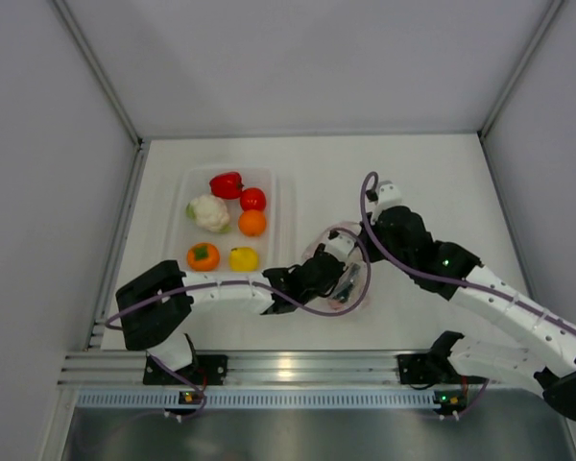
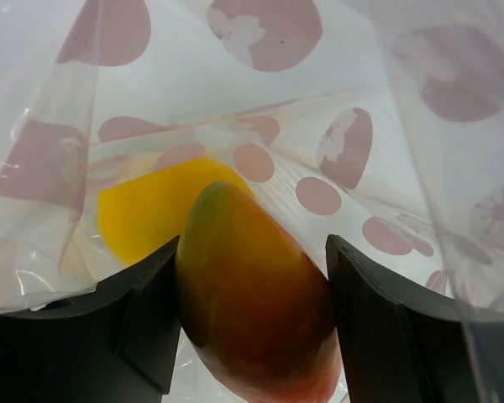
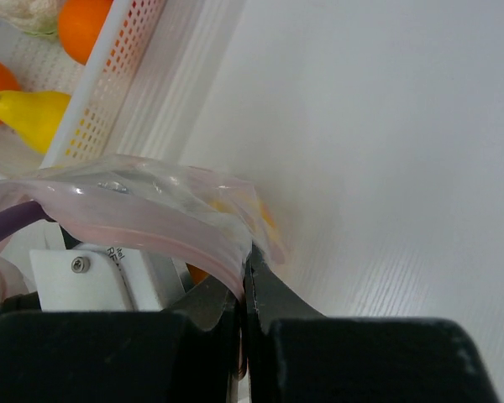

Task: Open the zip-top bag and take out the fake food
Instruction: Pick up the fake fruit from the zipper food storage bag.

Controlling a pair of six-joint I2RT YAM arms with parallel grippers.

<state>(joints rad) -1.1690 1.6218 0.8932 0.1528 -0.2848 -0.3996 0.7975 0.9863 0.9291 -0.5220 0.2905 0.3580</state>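
The zip-top bag (image 1: 357, 300) lies right of the tray, clear with pink dots and a pink zip strip (image 3: 143, 220). My left gripper (image 1: 338, 280) reaches inside the bag (image 2: 260, 101). Its two black fingers (image 2: 151, 311) press both sides of a glossy orange-red piece of fake food (image 2: 252, 294) with a greenish tip. A yellow piece (image 2: 147, 210) lies behind it in the bag. My right gripper (image 3: 245, 270) is shut on the bag's pink rim and holds the mouth up; from above it (image 1: 344, 246) sits at the bag's far edge.
A white rigid tray (image 1: 279, 206) at the left holds a red pepper (image 1: 227, 183), tomato (image 1: 253, 199), cauliflower (image 1: 209, 212), orange (image 1: 252, 223), persimmon (image 1: 203, 256) and a yellow fruit (image 1: 243, 258). Its perforated wall (image 3: 118, 67) stands close to the bag.
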